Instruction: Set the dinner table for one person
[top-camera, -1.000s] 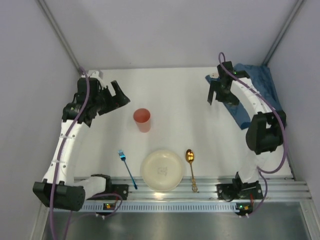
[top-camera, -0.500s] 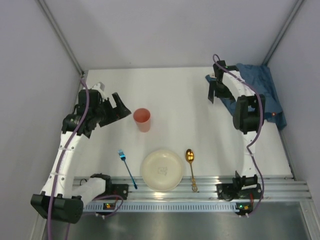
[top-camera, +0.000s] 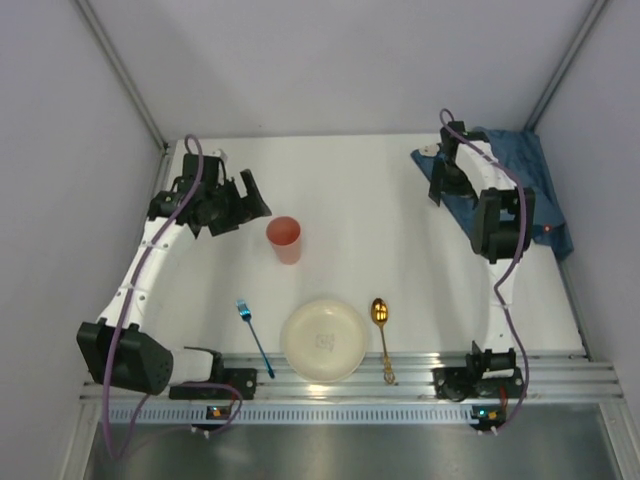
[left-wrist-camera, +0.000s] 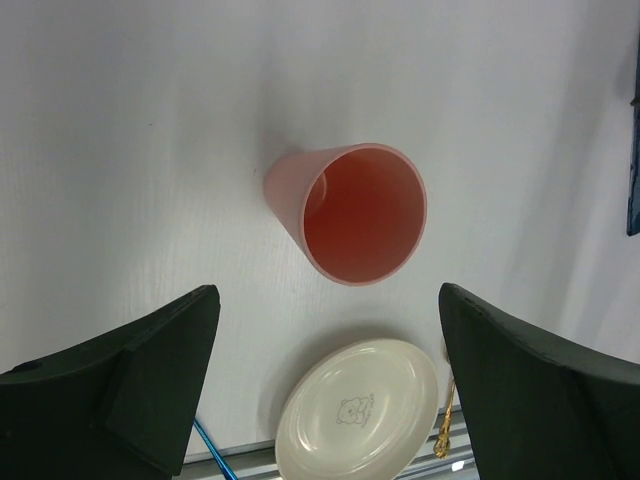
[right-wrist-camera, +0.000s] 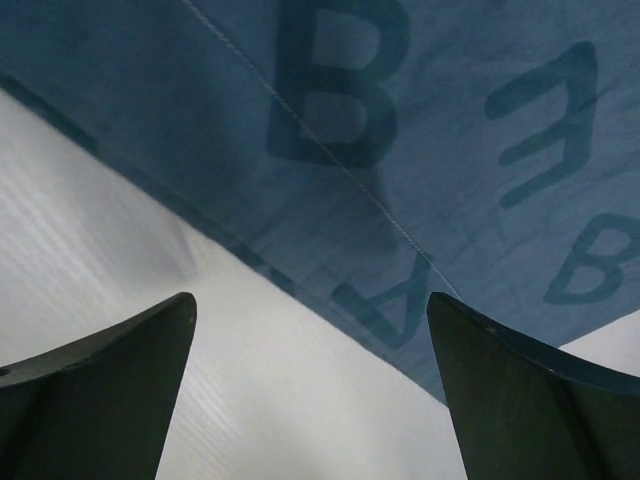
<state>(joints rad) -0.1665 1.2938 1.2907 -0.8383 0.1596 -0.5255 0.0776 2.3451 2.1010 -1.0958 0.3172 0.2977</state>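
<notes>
On the white dinner table (top-camera: 380, 240) stand a pink cup (top-camera: 284, 239), a cream plate (top-camera: 324, 340), a blue fork (top-camera: 254, 337) left of the plate and a gold spoon (top-camera: 382, 338) right of it. My left gripper (top-camera: 252, 202) is open and empty, just left of and above the cup (left-wrist-camera: 352, 211); the plate (left-wrist-camera: 360, 420) shows beyond it. My right gripper (top-camera: 438, 188) is open and empty, low over the near edge of the dark blue letter-printed placemat (top-camera: 505, 190), which fills the upper right of the right wrist view (right-wrist-camera: 400, 150).
The ribbed aluminium rail (top-camera: 330, 385) runs along the near edge under the plate's rim and the handles of fork and spoon. Grey walls close the back and sides. The placemat lies crumpled at the far right corner.
My left gripper has moved down and slightly right, closer to the cup. My right gripper has shifted a little to the right, onto the placemat's edge. The tableware has not moved.
</notes>
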